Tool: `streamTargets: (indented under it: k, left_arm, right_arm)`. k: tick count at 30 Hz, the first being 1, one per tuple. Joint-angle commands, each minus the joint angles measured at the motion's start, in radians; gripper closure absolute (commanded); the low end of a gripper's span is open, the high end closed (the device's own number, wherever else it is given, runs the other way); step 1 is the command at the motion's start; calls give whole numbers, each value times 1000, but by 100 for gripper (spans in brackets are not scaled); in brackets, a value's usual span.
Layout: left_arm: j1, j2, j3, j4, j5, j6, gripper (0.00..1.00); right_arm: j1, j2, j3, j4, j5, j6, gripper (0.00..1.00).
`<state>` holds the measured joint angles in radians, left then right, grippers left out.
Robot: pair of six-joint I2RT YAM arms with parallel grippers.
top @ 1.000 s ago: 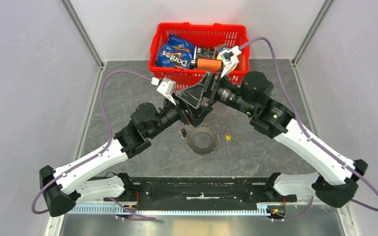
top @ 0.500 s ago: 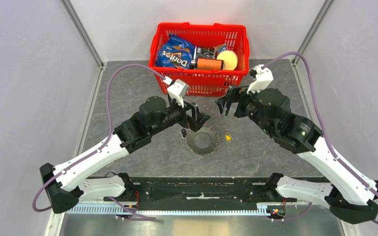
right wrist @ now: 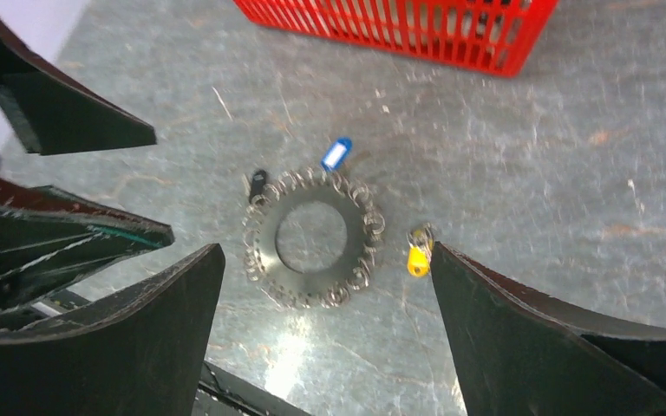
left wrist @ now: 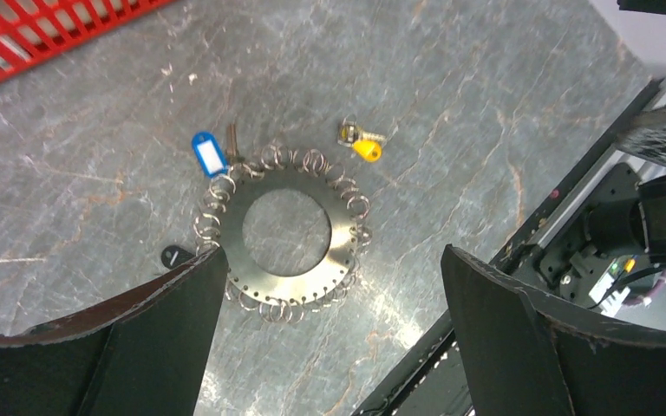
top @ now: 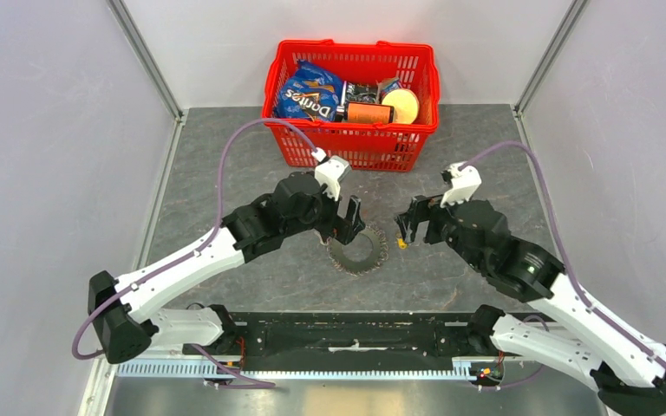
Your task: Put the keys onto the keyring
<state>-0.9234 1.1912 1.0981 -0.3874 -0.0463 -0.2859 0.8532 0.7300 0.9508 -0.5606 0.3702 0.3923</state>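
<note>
The keyring (top: 347, 256) is a flat grey disc with a hollow centre, fringed with small rings, lying on the grey table. It also shows in the left wrist view (left wrist: 340, 251) and the right wrist view (right wrist: 357, 234). The blue-headed key (left wrist: 209, 154) lies at its far rim, also seen in the right wrist view (right wrist: 336, 153); my left gripper hides it from the top camera. The yellow-headed key (top: 401, 243) lies just right of the ring (left wrist: 365, 149) (right wrist: 416, 257). My left gripper (top: 352, 222) (left wrist: 332, 251) is open and empty above the ring's far-left edge. My right gripper (top: 408, 229) (right wrist: 327, 247) is open and empty above the yellow key.
A red basket (top: 270, 87) with a chips bag, a can and other goods stands at the back, its wall showing in the wrist views (left wrist: 35, 35) (right wrist: 416, 35). A small black tag (left wrist: 176, 256) (right wrist: 258, 182) lies at the ring's left. A black rail (top: 355, 329) runs along the near edge.
Both arms have swung back from the basket and come down toward the keyring. The right gripper has left the basket's edge. Ring and keys have not moved.
</note>
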Motion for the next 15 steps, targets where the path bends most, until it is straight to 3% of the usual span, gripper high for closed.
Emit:
streamTargets:
  k: [1,5,15]
  left_arm:
    - [-2,33,-37,25,42,17,1]
    - [-2,82,-53,52,108,-37,3]
    - [-2,151,-115,110,116,-195,6]
  right_arm:
    - [0,95,38,-130,43,68,5]
    - [-1,109,4,-166,42,129,6]
    - [0,54,-56,-258,86,211,8]
